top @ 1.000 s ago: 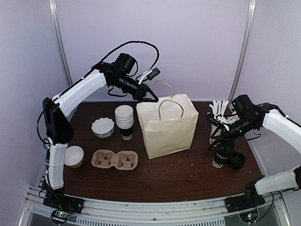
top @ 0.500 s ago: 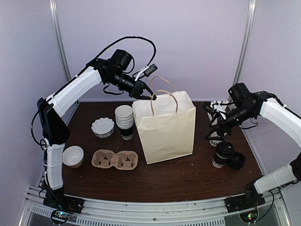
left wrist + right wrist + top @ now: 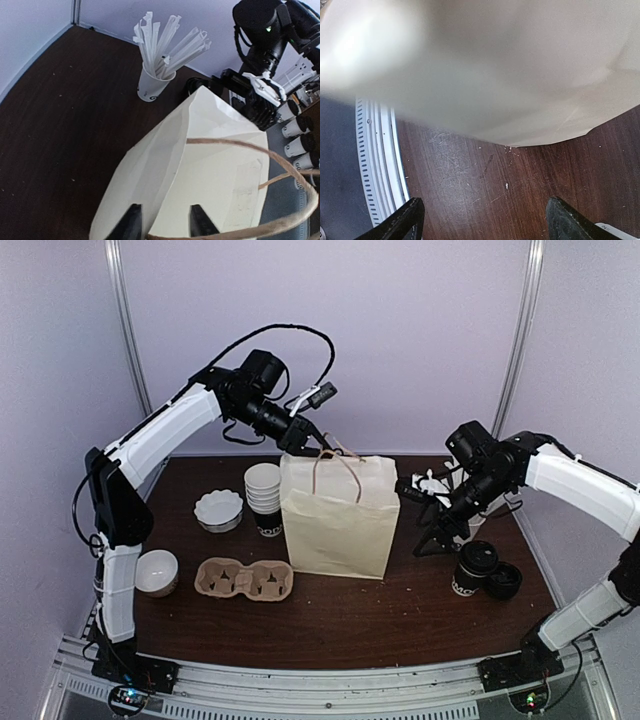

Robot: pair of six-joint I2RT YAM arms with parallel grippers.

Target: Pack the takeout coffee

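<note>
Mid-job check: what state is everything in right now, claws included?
Paper bag: standing upright.
Takeout coffee: upright, lidded, outside the bag.
Left claw: open, at the bag's rim.
Right claw: open, empty.
Cup stack: nested, unlidded.
Cup carrier: flat, both wells empty.
Straw cup: upright, full of sticks.

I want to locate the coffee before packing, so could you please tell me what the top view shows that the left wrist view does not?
Only the top view: the takeout coffee in full, standing right of the paper bag, the cup carrier and the stack of cups. Only the left wrist view: the white cup of sticks in full. Both: the paper bag and the right arm.
</note>
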